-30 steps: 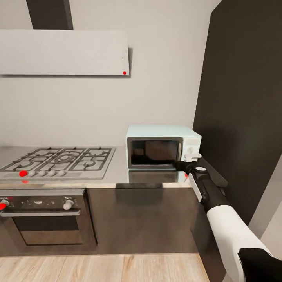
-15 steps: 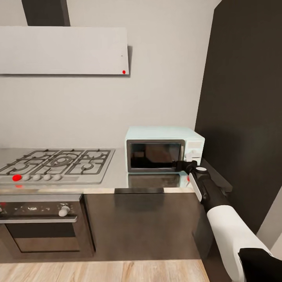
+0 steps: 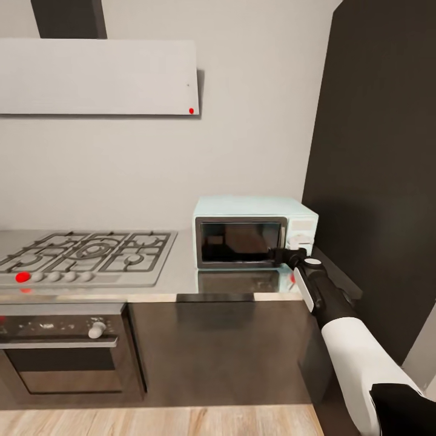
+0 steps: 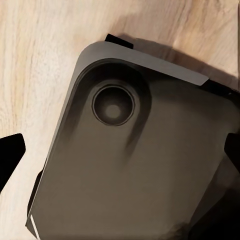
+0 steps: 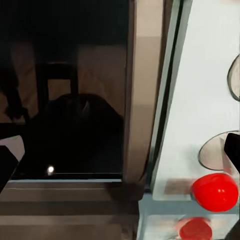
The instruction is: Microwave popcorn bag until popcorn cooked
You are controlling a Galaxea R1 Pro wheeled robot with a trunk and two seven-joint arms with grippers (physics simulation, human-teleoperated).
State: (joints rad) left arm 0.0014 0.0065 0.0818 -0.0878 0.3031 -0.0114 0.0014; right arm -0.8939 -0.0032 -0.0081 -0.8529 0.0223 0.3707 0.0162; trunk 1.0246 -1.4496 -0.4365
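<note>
1. The microwave (image 3: 254, 233) is found standing on the grey bench (image 3: 181, 275), to the right of the steel gas hob (image 3: 85, 254) and hard against a tall dark cabinet side (image 3: 375, 181).

2. The popcorn bag is not made out in these views; its position cannot be stated. The dark glass shows only reflections.

3. The right gripper (image 3: 284, 254) is held at the microwave's front, at the lower corner where the door meets the control panel. From the right wrist view the door glass (image 5: 65, 100), the door's grey frame strip (image 5: 137, 100) and the pale panel (image 5: 200, 90) with its round knobs are seen close ahead. The state of the jaws cannot be told; nothing is seen held.

4. The left gripper (image 4: 120, 200) is seen hanging over the robot's dark base (image 4: 135, 165) and the wooden floor (image 4: 40, 60). Dark tips appear at the frame's edges, wide apart, so the jaws are judged open and empty.

5. Handling judgement: the microwave is a rigid, smooth-sided box; the door is expected to swing stiffly and is best taken at its free edge beside the panel. The glass is glossy and likely slippery.

6. The bench is smooth and slightly reflective; the hob carries ridged grates and round knobs.
</note>
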